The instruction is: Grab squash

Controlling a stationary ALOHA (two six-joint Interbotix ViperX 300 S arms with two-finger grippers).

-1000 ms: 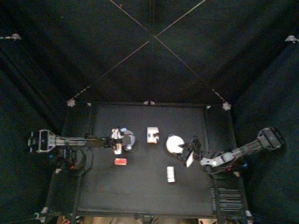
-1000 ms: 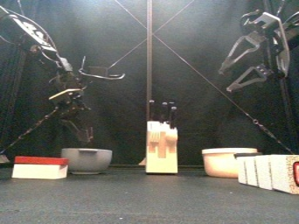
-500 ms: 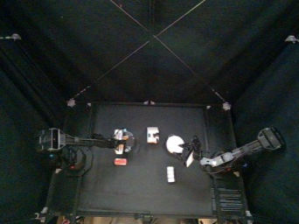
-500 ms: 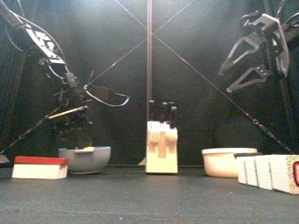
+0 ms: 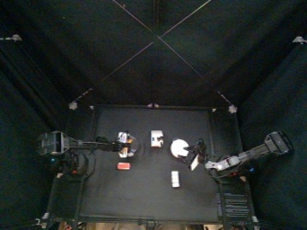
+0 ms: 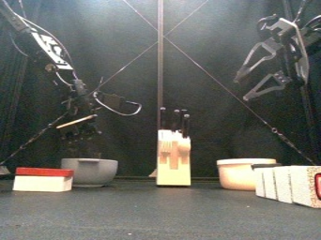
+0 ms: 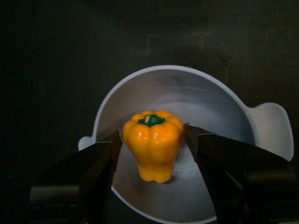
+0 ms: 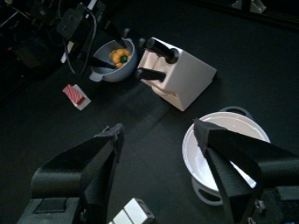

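- Left gripper: jaws apart, one on each side of the squash, reaching down into the grey bowl. Whether the jaws touch the squash's flanks cannot be told.
- The squash, orange-yellow with a green stem, looks much like a bell pepper. It lies on its side in the grey bowl, between the left jaws.
- From the front, the left gripper hangs just over the grey bowl at the table's left; the squash is hidden behind the bowl's wall there.
- Right gripper: jaws wide apart, holding nothing, high above the table's right side, well apart from the squash.
- Table: flat, black, matte. On it, besides the grey bowl, stand a pale knife block near the middle, a white bowl to its right, a red-and-white box at front left, and a white box at front right.
- In the right wrist view the knife block stands between the grey bowl and the white bowl; the red box lies near the grey bowl.
- Room: black curtains all round, thin cords crossing overhead.
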